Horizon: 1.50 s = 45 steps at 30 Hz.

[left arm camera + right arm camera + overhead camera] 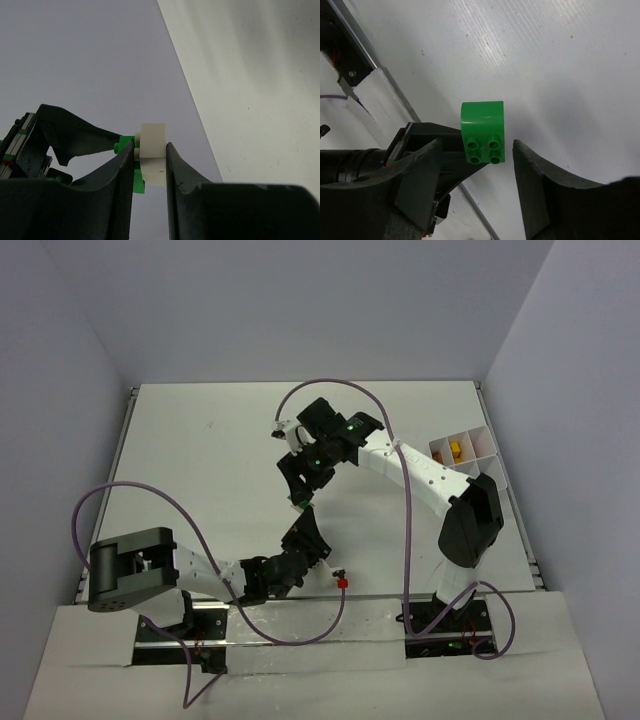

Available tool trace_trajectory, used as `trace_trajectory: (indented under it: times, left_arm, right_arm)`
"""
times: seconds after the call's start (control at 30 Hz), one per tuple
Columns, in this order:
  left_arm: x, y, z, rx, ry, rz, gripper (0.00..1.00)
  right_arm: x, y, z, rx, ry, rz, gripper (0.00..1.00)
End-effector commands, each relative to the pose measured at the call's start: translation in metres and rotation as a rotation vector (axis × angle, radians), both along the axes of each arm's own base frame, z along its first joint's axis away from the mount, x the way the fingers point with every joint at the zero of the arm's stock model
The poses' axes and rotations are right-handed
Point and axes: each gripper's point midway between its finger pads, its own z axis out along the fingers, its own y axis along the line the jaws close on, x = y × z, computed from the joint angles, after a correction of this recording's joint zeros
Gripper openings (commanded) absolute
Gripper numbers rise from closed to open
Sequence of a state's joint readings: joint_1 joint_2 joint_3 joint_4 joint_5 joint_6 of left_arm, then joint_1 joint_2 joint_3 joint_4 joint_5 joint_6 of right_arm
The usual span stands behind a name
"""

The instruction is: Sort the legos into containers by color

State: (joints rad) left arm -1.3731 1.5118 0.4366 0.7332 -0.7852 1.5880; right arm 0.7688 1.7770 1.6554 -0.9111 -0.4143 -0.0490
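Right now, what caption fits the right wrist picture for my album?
Green lego, four studs facing the camera, hangs between the open fingers of the right gripper above the white table.

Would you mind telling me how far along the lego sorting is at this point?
Done: a yellow brick sits in the tray. In hand: the left tool clamps a white brick with a green brick stuck to it, inside the open right tool. Left: separating and binning both.

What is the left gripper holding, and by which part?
The left gripper pinches a white lego by two opposite sides, a green lego stuck to it; the right gripper is open around that.
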Motion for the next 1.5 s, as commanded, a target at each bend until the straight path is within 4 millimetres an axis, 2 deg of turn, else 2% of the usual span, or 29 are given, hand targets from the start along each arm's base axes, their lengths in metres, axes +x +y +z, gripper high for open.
trace_trajectory:
  times: [0.0, 0.2, 0.4, 0.47, 0.53, 0.63, 0.77, 0.9, 1.0, 1.1, 1.27, 1.33, 1.4, 1.47]
  left_arm:
    - [0.0, -0.006, 0.024, -0.089, -0.007, 0.011, 0.0]
    - [-0.001, -0.007, 0.024, -0.104, 0.012, 0.008, 0.0]
    - [-0.002, -0.007, 0.019, -0.094, 0.027, 0.01, 0.0]
    - [-0.002, -0.007, 0.019, -0.094, 0.029, 0.012, 0.0]
    - [-0.002, -0.007, 0.018, -0.092, 0.029, 0.014, 0.0]
    - [-0.002, -0.007, 0.018, -0.09, 0.03, 0.014, 0.0]
    - [-0.003, -0.008, 0.019, -0.092, 0.029, 0.011, 0.0]
    - [-0.004, -0.01, 0.022, -0.095, 0.025, 0.004, 0.0]
    - [-0.005, -0.011, 0.025, -0.102, 0.02, 0.003, 0.0]
    - [-0.006, -0.011, 0.024, -0.103, 0.022, 0.004, 0.0]
    - [-0.006, -0.012, 0.024, -0.106, 0.034, 0.008, 0.0]
    - [-0.007, -0.012, 0.021, -0.102, 0.051, 0.011, 0.0]
    - [-0.009, -0.009, 0.011, -0.083, 0.093, 0.02, 0.0]
    - [-0.011, -0.008, 0.004, -0.071, 0.12, 0.021, 0.0]
  right_arm:
    - [-0.001, 0.009, 0.009, 0.026, -0.018, 0.038, 0.61]
    - [-0.002, 0.009, 0.009, 0.03, -0.029, 0.069, 0.4]
    - [-0.005, 0.008, 0.01, 0.03, -0.022, 0.096, 0.28]
    - [-0.008, 0.009, 0.011, 0.037, -0.008, 0.107, 0.36]
    - [-0.01, 0.01, 0.009, 0.034, 0.009, 0.111, 0.52]
    - [-0.011, 0.009, 0.006, 0.027, 0.017, 0.107, 0.7]
    - [-0.011, 0.009, 0.004, 0.027, 0.017, 0.105, 0.72]
    - [-0.009, 0.009, 0.002, 0.024, 0.017, 0.103, 0.7]
    - [-0.011, 0.009, 0.001, 0.027, 0.023, 0.11, 0.59]
    - [-0.011, 0.009, 0.003, 0.034, 0.018, 0.115, 0.4]
    - [-0.012, 0.008, 0.002, 0.028, 0.022, 0.124, 0.19]
    - [-0.011, 0.007, 0.003, 0.024, 0.01, 0.12, 0.11]
    - [-0.006, 0.006, 0.013, 0.03, -0.027, 0.114, 0.0]
    - [-0.003, 0.005, 0.021, 0.033, -0.056, 0.108, 0.0]
